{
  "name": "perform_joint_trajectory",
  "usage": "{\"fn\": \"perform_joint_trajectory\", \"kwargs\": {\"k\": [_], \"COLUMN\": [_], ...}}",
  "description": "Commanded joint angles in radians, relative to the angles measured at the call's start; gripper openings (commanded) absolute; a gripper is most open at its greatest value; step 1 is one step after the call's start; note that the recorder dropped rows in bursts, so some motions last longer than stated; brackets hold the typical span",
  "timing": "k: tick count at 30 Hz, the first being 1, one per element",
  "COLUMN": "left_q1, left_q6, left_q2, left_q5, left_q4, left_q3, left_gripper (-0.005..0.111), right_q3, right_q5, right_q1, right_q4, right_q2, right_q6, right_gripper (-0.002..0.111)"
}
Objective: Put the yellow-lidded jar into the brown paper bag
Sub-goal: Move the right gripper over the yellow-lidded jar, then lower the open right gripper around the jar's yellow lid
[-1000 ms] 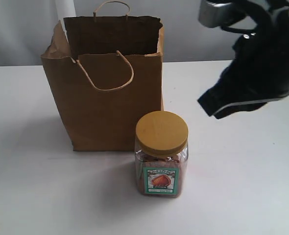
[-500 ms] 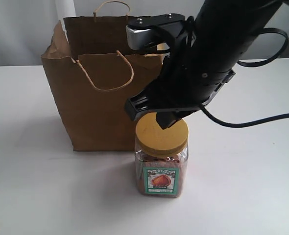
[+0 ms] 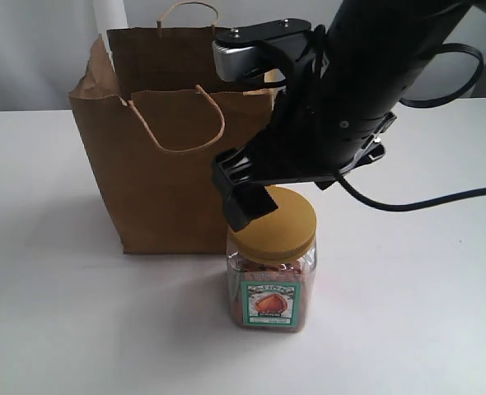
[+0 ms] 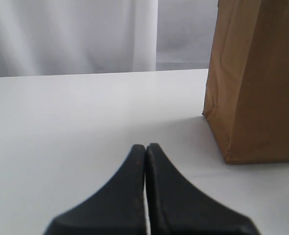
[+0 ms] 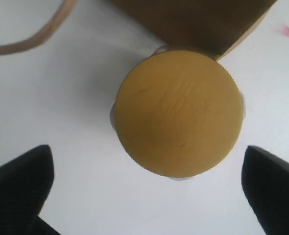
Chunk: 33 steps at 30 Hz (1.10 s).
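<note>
My right gripper (image 5: 145, 152) hangs spread wide directly over the clear squarish plastic jar with the round mustard-yellow lid (image 3: 272, 271). One black finger (image 5: 18, 188) stands out past each side of the lid, and neither touches it. The jar stands upright on the white table (image 3: 408, 321) beneath my fingers, its reddish-brown contents and green-bordered label showing. Just beyond the jar stands the tall brown paper bag (image 3: 173, 164), upright, its ragged top open. My left gripper (image 4: 145, 156) sits low over the table near the bag's side wall, fingers pressed together on nothing.
</note>
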<state>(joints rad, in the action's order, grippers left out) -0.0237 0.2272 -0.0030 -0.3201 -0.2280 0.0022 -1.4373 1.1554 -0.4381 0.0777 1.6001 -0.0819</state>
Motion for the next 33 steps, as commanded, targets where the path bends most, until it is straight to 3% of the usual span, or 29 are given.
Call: {"fn": "perform_joint_trajectory", "kwargs": {"k": [1, 13, 21, 33], "left_q1": [0.003, 0.003, 0.003, 0.003], "left_q6": [0.003, 0.003, 0.003, 0.003], "left_q2": [0.003, 0.003, 0.003, 0.003], "left_q5": [0.002, 0.002, 0.002, 0.002], "left_q4": [0.004, 0.004, 0.004, 0.004], "left_q3": [-0.002, -0.002, -0.002, -0.002], "left_gripper": [0.001, 0.001, 0.001, 0.001], "right_q3": [-0.007, -0.007, -0.007, -0.007], "right_q5": [-0.011, -0.089, -0.107, -0.129], "right_q1": [-0.004, -0.004, -0.004, -0.004], "right_q4": [-0.038, -0.034, -0.155, -0.124], "right_q2": [-0.002, -0.002, 0.026, 0.141], "right_q6": [-0.001, 0.001, -0.003, -0.005], "right_gripper": [0.105, 0.105, 0.105, 0.105]}}
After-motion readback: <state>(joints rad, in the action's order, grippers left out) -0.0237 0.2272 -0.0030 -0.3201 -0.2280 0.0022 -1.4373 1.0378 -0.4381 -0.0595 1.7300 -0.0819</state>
